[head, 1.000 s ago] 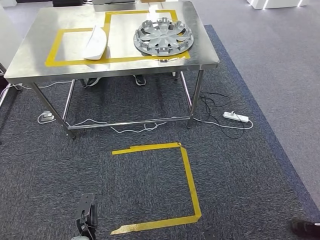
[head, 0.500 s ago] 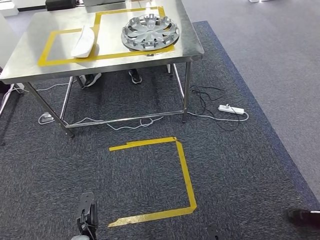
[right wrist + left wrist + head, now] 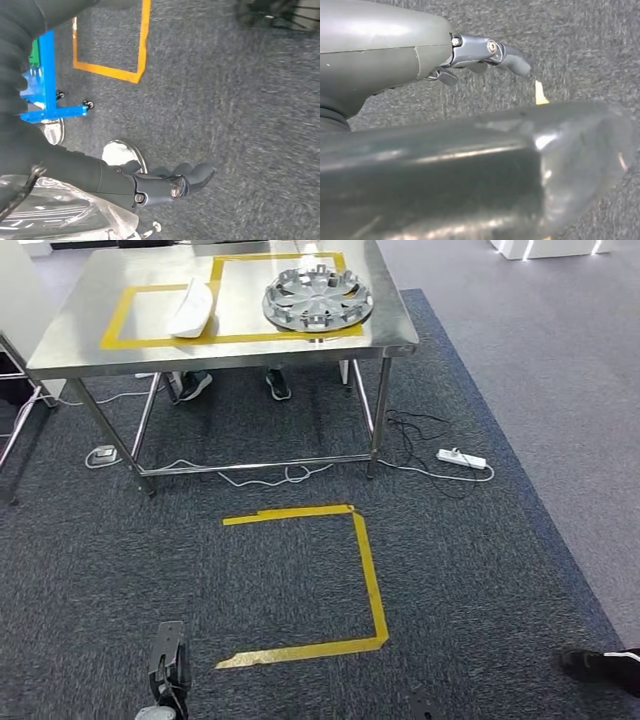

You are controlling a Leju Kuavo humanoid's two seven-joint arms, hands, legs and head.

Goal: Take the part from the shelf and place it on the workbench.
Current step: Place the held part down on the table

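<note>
The steel workbench [image 3: 83, 315] stands ahead, marked with yellow tape rectangles. A silver hubcap [image 3: 318, 297] lies in the right-hand rectangle and a white curved part [image 3: 192, 308] in the left one. My left hand [image 3: 167, 670] hangs low over the carpet; in the left wrist view its fingers [image 3: 490, 51] are stretched out with nothing in them. In the right wrist view my right hand [image 3: 170, 185] also hangs over the carpet, fingers extended and holding nothing. A blue wheeled shelf frame [image 3: 47, 75] stands behind it.
A yellow tape outline [image 3: 368, 570] marks the carpet before the bench. Cables and a white power strip [image 3: 460, 458] lie by the bench's right legs. A person's shoes [image 3: 196, 385] show beyond the bench, and another shoe [image 3: 596, 665] at the lower right.
The whole picture has shifted: the bench and floor tape now sit higher and slightly to the right, so the camera has moved. The parts on the bench lie as before.
</note>
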